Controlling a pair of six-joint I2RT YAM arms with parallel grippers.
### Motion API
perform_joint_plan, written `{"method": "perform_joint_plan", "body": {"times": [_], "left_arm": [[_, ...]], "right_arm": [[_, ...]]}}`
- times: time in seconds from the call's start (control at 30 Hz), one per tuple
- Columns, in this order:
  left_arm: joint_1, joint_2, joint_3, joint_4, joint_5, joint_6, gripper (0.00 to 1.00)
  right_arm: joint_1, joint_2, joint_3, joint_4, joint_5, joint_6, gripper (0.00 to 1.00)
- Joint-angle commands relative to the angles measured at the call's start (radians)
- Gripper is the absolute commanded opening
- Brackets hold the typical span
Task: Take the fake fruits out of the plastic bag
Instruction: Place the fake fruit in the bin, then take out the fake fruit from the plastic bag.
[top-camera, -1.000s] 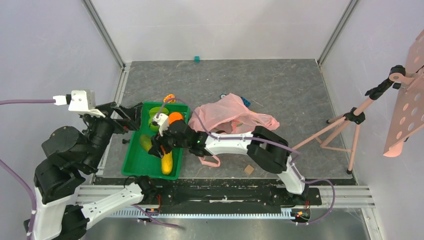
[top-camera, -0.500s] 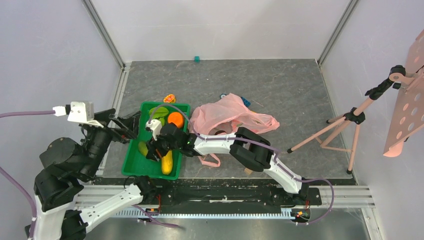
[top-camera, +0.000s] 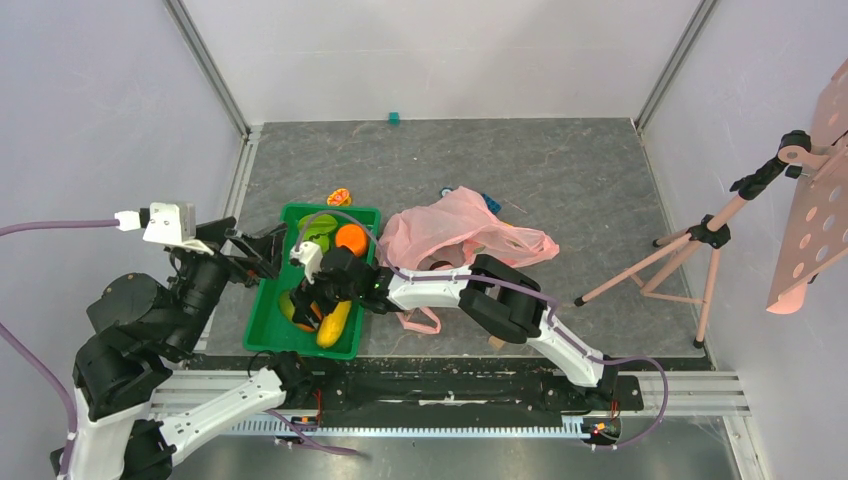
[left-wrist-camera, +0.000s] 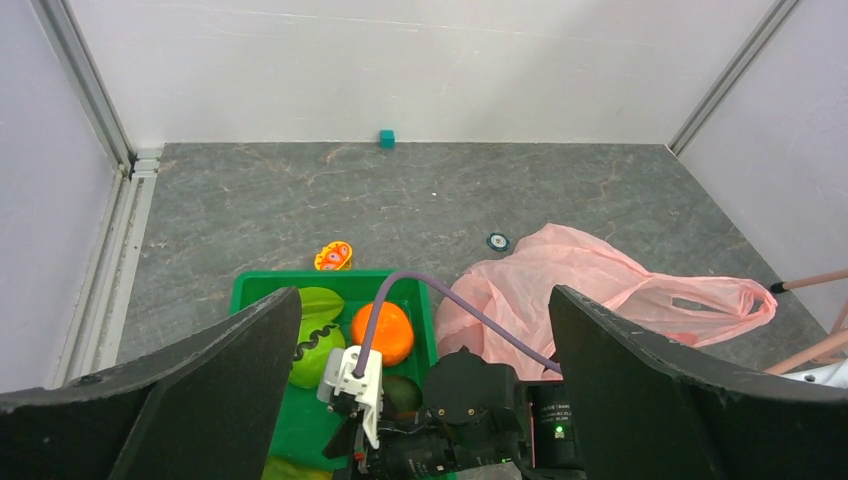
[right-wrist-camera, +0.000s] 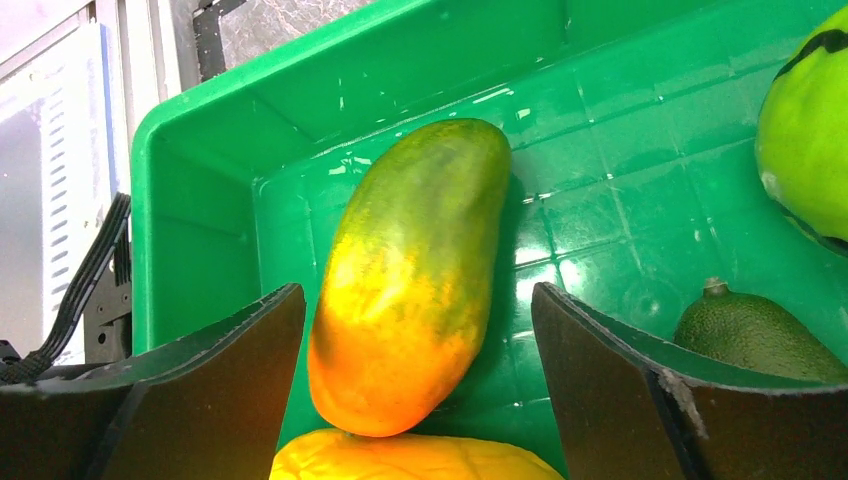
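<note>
Straddling the glossy oval mango-like fruit, orange-red shading to green, the right jaws are standing wide apart, released, with a gap on either side. That fruit is lying in the smooth green plastic tray, its orange end against a bumpy yellow oblong fruit, with a pebbled dark green avocado nearby. The left wrist view is showing more plainly than the overhead one that the left jaws are spread and gripping nothing. Beyond them the crinkly translucent pink plastic bag is lying on the grey bench just beside the tray.
</note>
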Motion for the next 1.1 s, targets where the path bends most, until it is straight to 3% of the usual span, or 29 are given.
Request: {"method": "perform_joint_plan", "body": {"times": [0.0, 0.27, 0.53, 0.83, 1.07], "left_arm": [[0.004, 0.010, 0.007, -0.001, -0.017, 0.020, 1.00], [0.003, 0.052, 0.020, -0.029, -0.035, -0.013, 1.00], [0.003, 0.096, -0.044, -0.003, 0.015, -0.070, 1.00], [0.003, 0.328, -0.069, 0.073, 0.017, -0.122, 1.00], [0.003, 0.481, -0.116, 0.243, 0.103, -0.162, 1.00]], "right_arm": [[0.003, -0.092, 0.010, 0.017, -0.020, -0.038, 0.86], [0.002, -0.395, -0.219, 0.054, 0.050, -0.094, 0.85], [0.003, -0.800, -0.625, 0.055, 0.197, -0.102, 0.76], [0.002, -1.193, -0.998, -0.047, 0.489, -0.042, 0.67], [-0.071, -1.336, -1.157, -0.090, 0.599, 0.041, 0.54]]}}
